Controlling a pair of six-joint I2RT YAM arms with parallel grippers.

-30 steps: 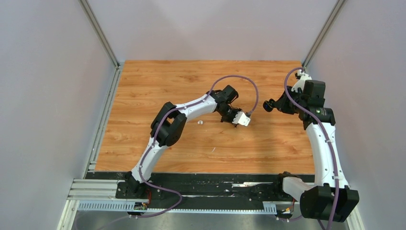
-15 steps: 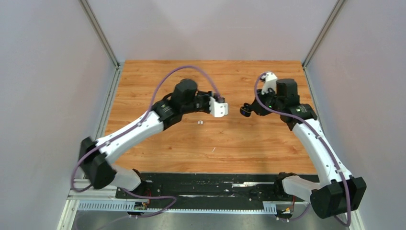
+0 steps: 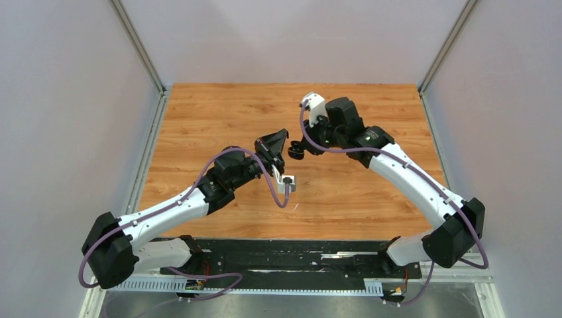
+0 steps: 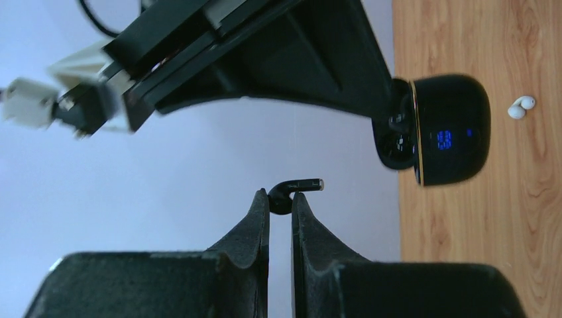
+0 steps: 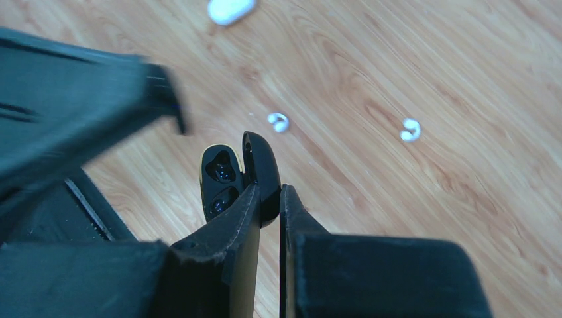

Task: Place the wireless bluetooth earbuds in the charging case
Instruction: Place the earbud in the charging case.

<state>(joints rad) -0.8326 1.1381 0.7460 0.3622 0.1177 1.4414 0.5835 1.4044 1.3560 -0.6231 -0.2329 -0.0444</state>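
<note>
Two grips: L jaws pinch black earbud (image 4: 305,185) by bulb; R jaws clamp case (image 5: 222,172) lid. Earbud likely light, slick.

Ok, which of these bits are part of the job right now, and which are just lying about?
In the job: black earbud, pinched in the left jaws; open black charging case, held by the right jaws.

Just lying on the table: a white earbud, a second white earbud, a blurred white case, likely for later.
</note>
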